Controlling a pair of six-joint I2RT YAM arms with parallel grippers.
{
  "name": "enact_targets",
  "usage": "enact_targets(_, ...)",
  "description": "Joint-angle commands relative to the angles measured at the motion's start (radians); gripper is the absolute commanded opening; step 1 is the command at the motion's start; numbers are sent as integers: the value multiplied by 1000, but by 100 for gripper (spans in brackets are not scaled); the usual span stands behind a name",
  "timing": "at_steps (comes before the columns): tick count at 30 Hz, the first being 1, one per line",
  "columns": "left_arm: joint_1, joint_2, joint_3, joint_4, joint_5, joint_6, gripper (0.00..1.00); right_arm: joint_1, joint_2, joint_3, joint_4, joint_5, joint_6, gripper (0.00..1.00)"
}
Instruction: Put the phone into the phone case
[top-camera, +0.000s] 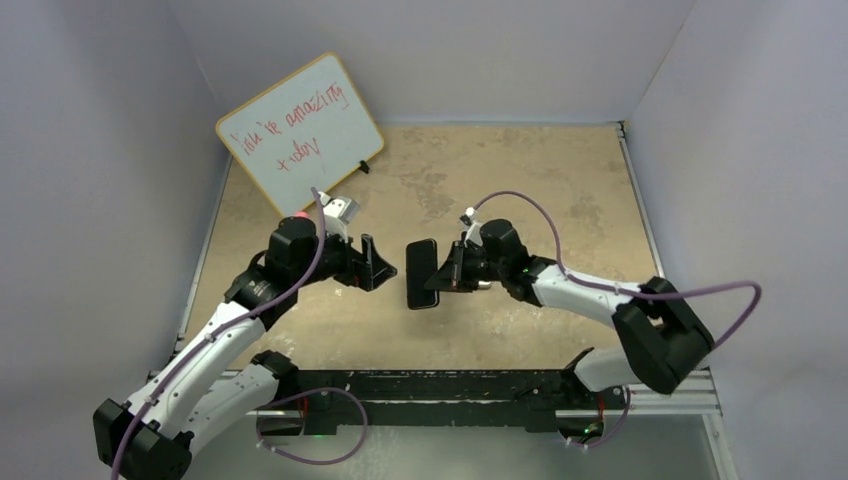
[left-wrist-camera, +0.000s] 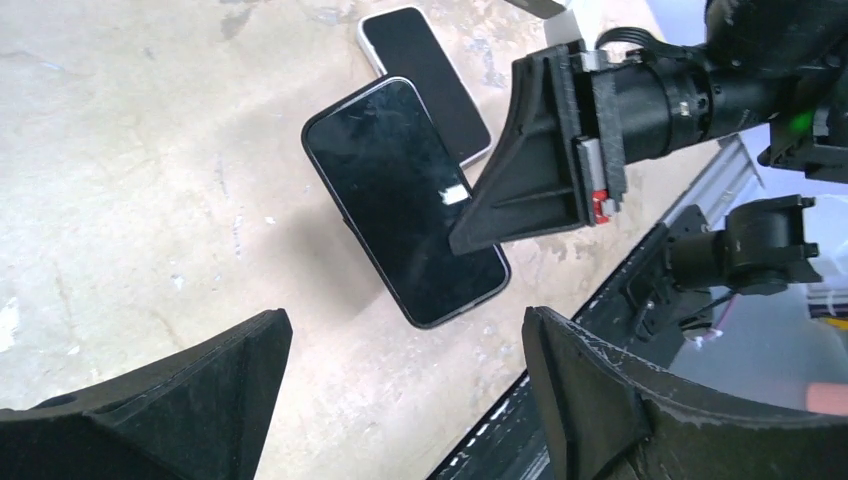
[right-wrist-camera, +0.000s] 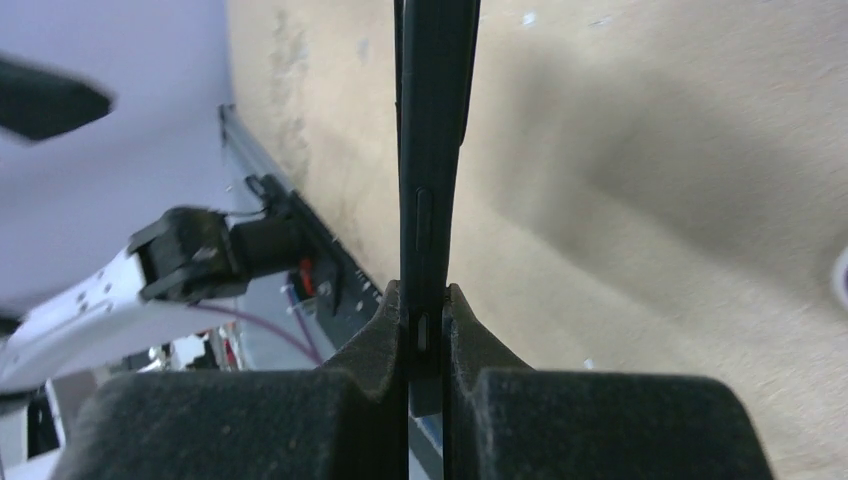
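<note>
My right gripper (top-camera: 447, 272) (right-wrist-camera: 427, 312) is shut on the lower end of the phone case (top-camera: 422, 273), a black phone-shaped slab with a dark rim, and holds it tilted above the table. In the left wrist view its glossy dark face (left-wrist-camera: 400, 200) fills the middle; in the right wrist view I see only its thin edge (right-wrist-camera: 432, 150). The phone (left-wrist-camera: 420, 70), with a black screen and a thin white rim, lies flat on the table partly behind the case. My left gripper (top-camera: 372, 262) (left-wrist-camera: 407, 322) is open and empty, just left of the case.
A whiteboard (top-camera: 300, 130) with red writing leans at the back left. A black rail (top-camera: 430, 385) runs along the near table edge and shows in the left wrist view (left-wrist-camera: 600, 330). Grey walls enclose the tan table (top-camera: 560, 190).
</note>
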Motion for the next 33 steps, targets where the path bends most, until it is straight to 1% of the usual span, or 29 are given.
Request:
enact_targets(1, 2, -51, 27, -48, -88, 88, 89, 2, 117, 141, -44, 75, -33, 0)
enact_targets(4, 1, -62, 32, -68, -97, 94, 89, 1, 221, 206, -31, 57, -33, 0)
enact_targets(7, 1, -77, 31, -71, -97, 96, 89, 0, 293, 255, -22, 50, -23, 0)
enact_targets(16, 1, -108, 29, -76, -99, 96, 90, -37, 401, 286, -7, 71, -19, 0)
enact_targets(19, 1, -107, 29, -75, -98, 96, 90, -40, 411, 300, -45, 91, -38, 19)
enact_targets(24, 2, -106, 29, -76, -101, 96, 90, -45, 380, 316, -131, 146, -67, 53)
enact_targets(26, 2, -104, 29, -77, -104, 96, 90, -47, 361, 324, -176, 167, -82, 62)
enact_targets(30, 1, -103, 29, -78, -109, 94, 90, -47, 302, 328, -257, 210, -117, 76)
enact_targets(33, 1, -104, 25, -76, -112, 89, 90, -48, 244, 325, -309, 232, -154, 94)
